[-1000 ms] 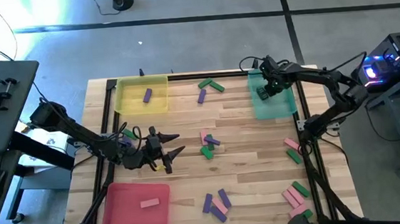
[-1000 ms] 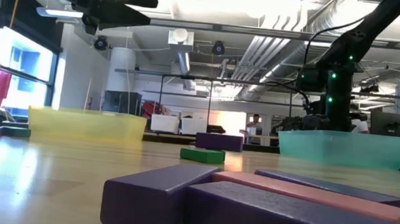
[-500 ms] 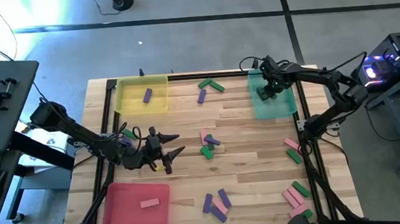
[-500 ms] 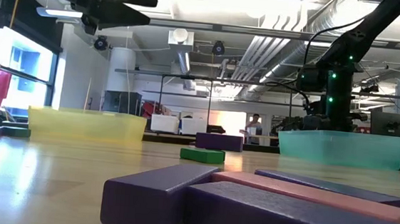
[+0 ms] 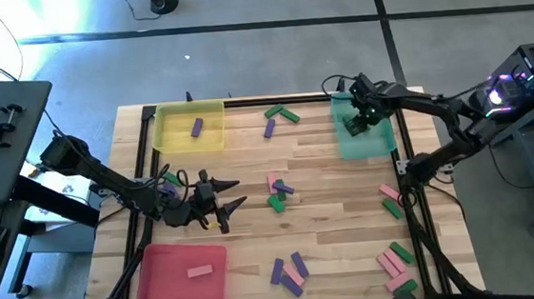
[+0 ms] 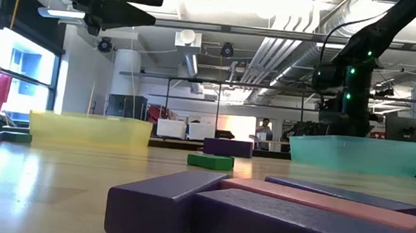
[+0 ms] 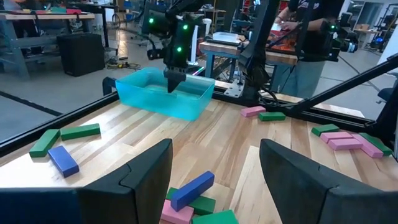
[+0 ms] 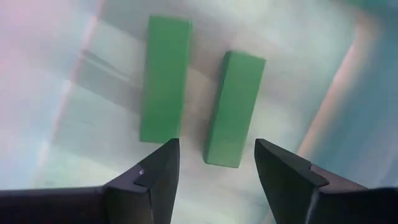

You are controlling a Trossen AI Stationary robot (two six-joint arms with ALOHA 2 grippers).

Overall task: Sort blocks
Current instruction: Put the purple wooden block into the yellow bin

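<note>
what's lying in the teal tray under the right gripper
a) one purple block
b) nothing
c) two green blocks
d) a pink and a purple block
c: the right wrist view shows two green blocks lying side by side, apart, on the teal tray floor, below the open right gripper.

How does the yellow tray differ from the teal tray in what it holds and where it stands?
The yellow tray stands at the far left of the table and holds one purple block. The teal tray stands at the far right and holds two green blocks, side by side, under the open right gripper. No gripper is over the yellow tray. Both trays are shallow and translucent.
</note>
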